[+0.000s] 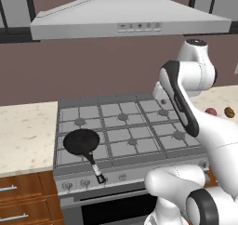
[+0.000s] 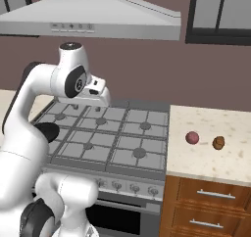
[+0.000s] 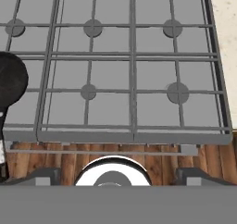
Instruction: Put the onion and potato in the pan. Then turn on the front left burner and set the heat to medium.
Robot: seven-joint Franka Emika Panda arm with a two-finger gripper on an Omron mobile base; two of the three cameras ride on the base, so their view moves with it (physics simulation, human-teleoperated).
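Reddish onion (image 2: pixel 192 137) lies well right of open pincer (image 3: pixel 118 174).

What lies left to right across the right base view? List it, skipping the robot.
Round black frying pan → grey gas stove grate → reddish-pink round onion → orange-brown oval potato.

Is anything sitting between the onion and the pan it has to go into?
Nothing visible does. The onion lies on the counter right of the stove, beside the potato. The pan sits on the stove's front left corner. Between them is only bare grate, with the arm above the stove.
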